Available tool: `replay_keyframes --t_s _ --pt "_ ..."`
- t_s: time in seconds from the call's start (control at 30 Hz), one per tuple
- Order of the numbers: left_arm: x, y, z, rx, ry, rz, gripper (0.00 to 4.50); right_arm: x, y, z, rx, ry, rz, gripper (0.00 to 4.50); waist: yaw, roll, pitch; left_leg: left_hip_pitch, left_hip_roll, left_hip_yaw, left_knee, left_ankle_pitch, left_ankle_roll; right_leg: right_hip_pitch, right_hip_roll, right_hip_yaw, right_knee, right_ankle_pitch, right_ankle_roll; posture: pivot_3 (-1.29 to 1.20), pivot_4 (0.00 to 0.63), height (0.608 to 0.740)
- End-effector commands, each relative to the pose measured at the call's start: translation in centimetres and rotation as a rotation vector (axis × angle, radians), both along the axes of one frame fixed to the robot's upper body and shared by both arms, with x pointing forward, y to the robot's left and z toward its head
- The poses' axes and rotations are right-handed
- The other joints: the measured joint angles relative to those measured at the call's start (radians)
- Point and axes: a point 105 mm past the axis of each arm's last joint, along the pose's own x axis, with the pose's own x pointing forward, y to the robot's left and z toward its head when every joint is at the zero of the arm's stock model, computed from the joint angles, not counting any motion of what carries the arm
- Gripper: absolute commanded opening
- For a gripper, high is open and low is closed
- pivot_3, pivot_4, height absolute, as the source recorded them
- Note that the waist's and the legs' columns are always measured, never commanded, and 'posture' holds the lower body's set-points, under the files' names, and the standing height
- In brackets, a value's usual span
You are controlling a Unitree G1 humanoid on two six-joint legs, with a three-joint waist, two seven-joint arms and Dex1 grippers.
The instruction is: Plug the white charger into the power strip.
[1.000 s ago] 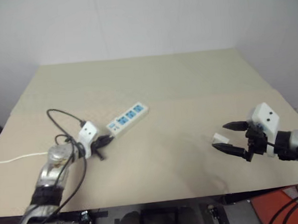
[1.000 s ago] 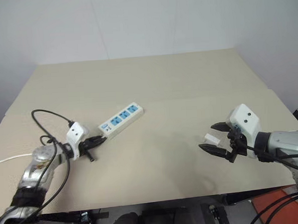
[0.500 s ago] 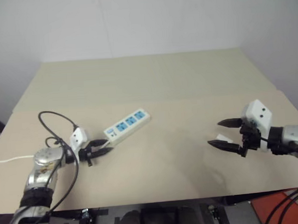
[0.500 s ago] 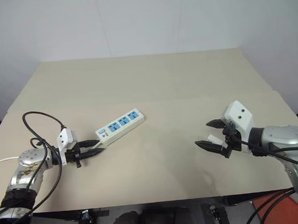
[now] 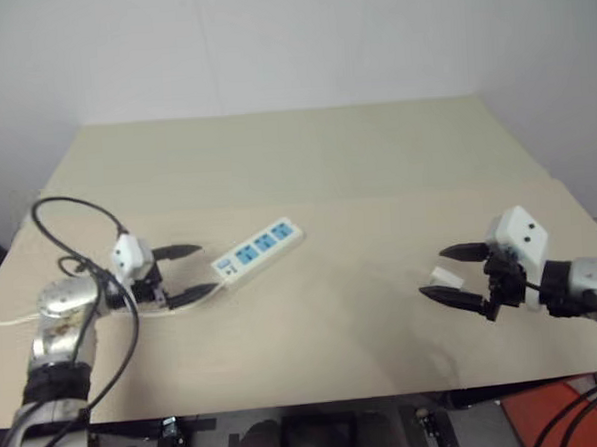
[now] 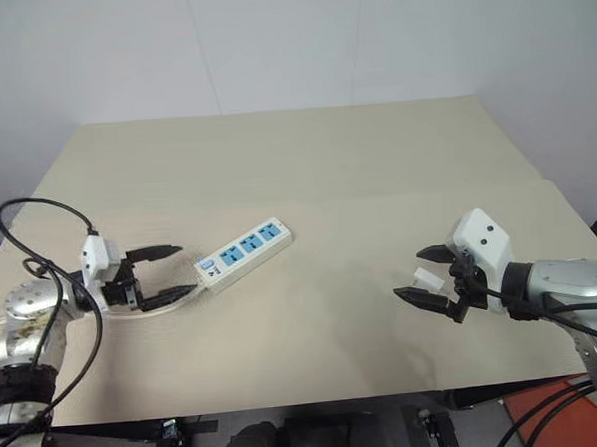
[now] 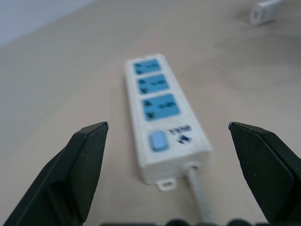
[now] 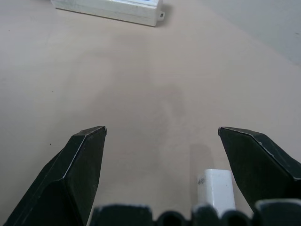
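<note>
The strip [image 5: 259,253] lies on the table [image 5: 315,163] and serves as your landmark; its long axis runs diagonally, switch end toward the left gripper [image 5: 185,272], far socket end pointing up and away toward the table's middle. That gripper stands wide and holds nothing, just off the strip's switch end, its line roughly along the strip's length; the thin cord [image 7: 197,187] leaves that end and runs in between its fingers. All three blue sockets face up and none is occupied.

The charger [image 6: 427,277] lies well apart from the strip, off toward your right side, flat on the table. The right gripper [image 6: 426,273] hovers well above it: spread wide, gripping nothing. In the right wrist view the charger [image 8: 215,188] sits close to the gripper's base, nearer one finger than the other.

Judged from this layout, the right arm is much the nearer to the charger, the left to the strip. No containers are present. The charger is not yet picked up.
</note>
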Motion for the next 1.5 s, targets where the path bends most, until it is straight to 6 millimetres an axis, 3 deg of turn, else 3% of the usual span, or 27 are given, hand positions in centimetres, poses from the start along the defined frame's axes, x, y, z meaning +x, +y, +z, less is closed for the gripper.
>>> replay_keyframes --t_s 0.03,0.37,1.07,1.5 --pt "0.1 -0.3 0.5 -0.086 -0.09 0.0 4.49 0.3 0.1 1.4 0.001 -0.076 0.007 4.5 0.0 0.0 0.0 0.0 0.0 0.0 0.0 0.0 0.0 0.0 0.0 0.0 0.0 0.0 0.0 0.0 0.15 0.74" --pt "0.4 -1.8 -3.8 -0.179 -0.016 0.014 4.49 0.3 0.2 1.4 -0.002 -0.087 0.012 4.5 0.0 -0.001 0.001 0.0 0.0 0.0 0.0 0.0 0.0 0.001 0.0 0.0 0.0 0.0 0.0 0.0 0.15 0.74" --pt "1.9 -4.0 -6.1 -0.212 -0.002 0.043 4.49 -0.1 -0.4 1.6 -0.023 -0.091 0.005 4.5 0.009 -0.001 0.001 0.001 0.0 0.0 0.001 0.0 0.0 0.002 0.0 -0.001 0.0 0.0 0.0 0.0 0.15 0.74" --pt "2.0 -3.5 -7.3 -0.169 0.044 0.084 4.49 -0.2 -0.5 1.3 -0.018 -0.087 -0.009 4.5 0.012 -0.001 0.0 0.003 0.0 0.0 0.001 0.0 0.0 0.004 0.001 -0.001 0.001 0.0 0.0 0.0 0.15 0.74"
